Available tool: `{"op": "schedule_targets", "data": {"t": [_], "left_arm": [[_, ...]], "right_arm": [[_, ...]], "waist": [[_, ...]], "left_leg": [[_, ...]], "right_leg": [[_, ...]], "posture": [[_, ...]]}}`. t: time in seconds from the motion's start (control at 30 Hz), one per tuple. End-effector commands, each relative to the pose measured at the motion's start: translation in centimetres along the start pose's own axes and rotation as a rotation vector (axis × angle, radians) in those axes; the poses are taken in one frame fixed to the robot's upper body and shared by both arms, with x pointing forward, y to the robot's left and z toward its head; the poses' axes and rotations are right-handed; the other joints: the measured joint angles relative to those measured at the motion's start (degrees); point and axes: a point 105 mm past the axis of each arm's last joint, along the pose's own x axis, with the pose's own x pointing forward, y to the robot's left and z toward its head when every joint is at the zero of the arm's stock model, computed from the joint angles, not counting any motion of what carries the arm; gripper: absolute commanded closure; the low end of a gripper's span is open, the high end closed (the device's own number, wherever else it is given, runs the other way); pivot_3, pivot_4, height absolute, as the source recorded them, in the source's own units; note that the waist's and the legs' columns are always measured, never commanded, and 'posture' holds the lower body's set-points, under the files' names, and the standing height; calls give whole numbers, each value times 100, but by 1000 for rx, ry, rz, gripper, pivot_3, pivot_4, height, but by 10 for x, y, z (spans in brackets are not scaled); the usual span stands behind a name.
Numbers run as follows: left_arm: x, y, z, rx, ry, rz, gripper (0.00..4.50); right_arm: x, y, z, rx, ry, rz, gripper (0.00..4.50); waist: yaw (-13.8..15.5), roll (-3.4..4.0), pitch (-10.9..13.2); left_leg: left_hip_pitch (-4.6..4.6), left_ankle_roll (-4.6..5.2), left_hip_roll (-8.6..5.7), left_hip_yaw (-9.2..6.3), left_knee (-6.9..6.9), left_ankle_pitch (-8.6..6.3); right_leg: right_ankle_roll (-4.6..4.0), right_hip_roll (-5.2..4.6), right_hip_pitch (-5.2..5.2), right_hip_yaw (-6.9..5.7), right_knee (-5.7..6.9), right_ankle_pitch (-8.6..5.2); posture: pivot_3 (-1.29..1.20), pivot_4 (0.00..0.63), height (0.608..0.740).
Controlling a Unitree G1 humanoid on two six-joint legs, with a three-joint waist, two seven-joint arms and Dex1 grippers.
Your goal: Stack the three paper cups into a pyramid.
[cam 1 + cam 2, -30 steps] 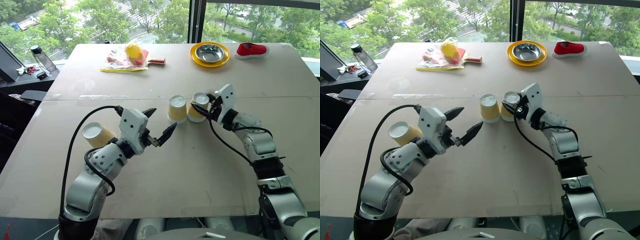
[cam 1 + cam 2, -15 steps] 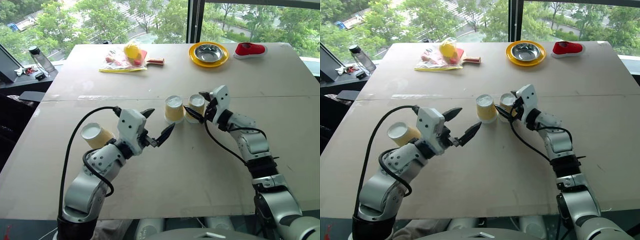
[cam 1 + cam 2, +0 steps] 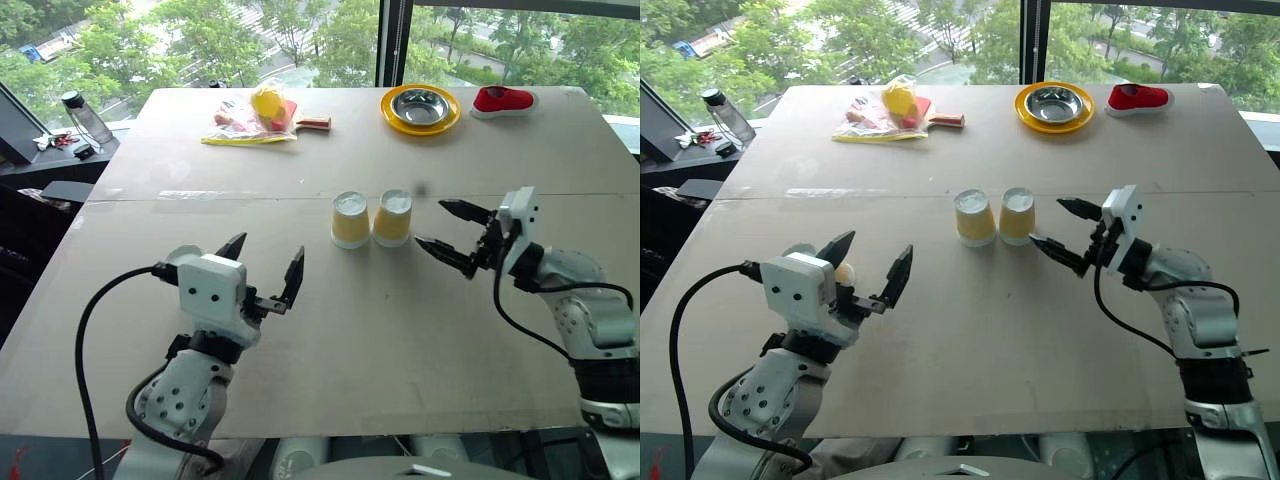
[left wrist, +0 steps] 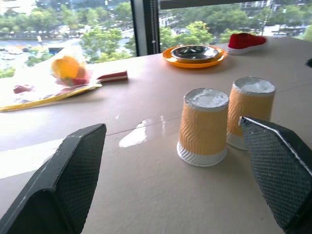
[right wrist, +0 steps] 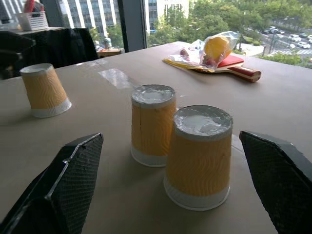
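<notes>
Right claw gapes wide, empty, just beside two upturned cups standing together.

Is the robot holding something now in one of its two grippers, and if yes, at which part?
Nothing is held. The right gripper is open beside the two cups, not touching them. The left gripper is open and empty too.

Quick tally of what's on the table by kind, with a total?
Paper cups: 3 — two side by side, one apart
Metal bowl: 1
Red shoe: 1
Plastic bag of items: 1
Red-handled paddle: 1
Orange plate: 1
Total: 8
</notes>
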Motion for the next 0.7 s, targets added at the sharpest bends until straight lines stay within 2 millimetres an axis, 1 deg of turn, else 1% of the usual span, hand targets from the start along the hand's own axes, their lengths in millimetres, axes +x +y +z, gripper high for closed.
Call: {"op": "schedule_targets", "data": {"t": [0.03,0.07,0.13,0.2,0.33,0.5,0.63,0.7], "left_arm": [[-19,23,7,58,-13,216,0],[-24,29,1,62,21,276,0],[-31,37,-5,69,55,348,0],[-30,46,-10,65,65,389,0],[-26,58,-17,41,66,432,0],[-12,59,-18,55,38,397,0],[-5,77,-35,42,58,446,0],[1,82,-40,53,54,446,0]], "right_arm": [[-11,35,14,7,-24,208,63],[-13,41,15,13,-30,235,63],[-15,46,18,13,-63,259,63],[-16,49,20,0,-91,276,63],[-14,49,22,-10,-121,274,63],[-12,50,23,-12,-128,273,63],[-11,52,27,-4,-156,266,63],[-10,53,27,0,-163,260,63]], "waist": [[-8,-5,2],[-9,-5,2],[-8,-8,3],[4,-13,5],[28,-18,4],[24,-20,4],[23,-19,2],[13,-20,3]], "left_leg": [[-1,3,0,2,0,-1],[1,3,0,2,0,-2],[4,3,0,2,1,-1],[6,3,0,1,5,-2],[7,3,-5,-6,20,-2],[3,5,-7,-2,30,-3],[5,5,-5,-8,29,-3],[5,5,-5,-8,29,-3]], "right_leg": [[0,0,0,0,-3,0],[0,3,0,0,-2,0],[-1,6,1,-2,1,0],[-2,8,6,-4,1,0],[-2,8,18,-18,1,0],[-2,7,19,-13,-1,0],[-2,9,19,-21,3,0],[-2,10,19,-21,4,0]], "posture": [[0,150,740],[0,150,740],[0,150,740],[0,150,740],[0,150,740],[0,150,740],[0,150,740],[0,150,740]]}}
